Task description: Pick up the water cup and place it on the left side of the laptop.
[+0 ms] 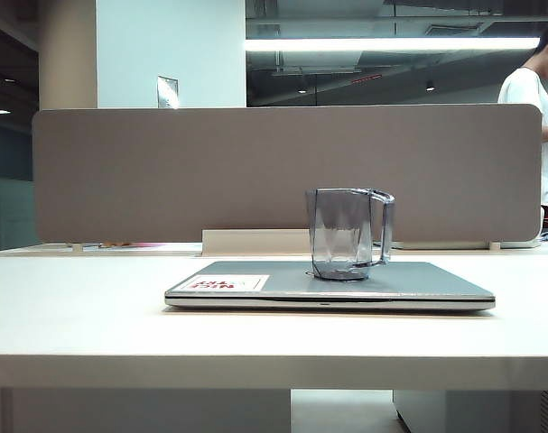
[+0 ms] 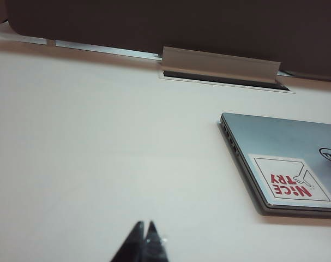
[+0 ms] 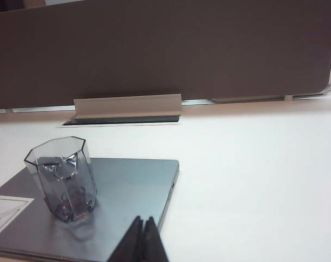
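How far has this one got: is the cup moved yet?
Nothing is done. The cup stands upright on the closed laptop. Nothing is in hand: the left claw and the right claw are both shut and empty, short of the cup. Grasping, lifting and placing it left of the laptop remain.

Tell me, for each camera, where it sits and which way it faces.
Exterior: low at the table edge, facing the divider; laptop with water cup on its lid; no arm shows.
Left wrist: above bare table left of the laptop; shut left end effector tips show.
Right wrist: above the laptop's right edge, facing the cup; shut right end effector tips show.
All three share the laptop.
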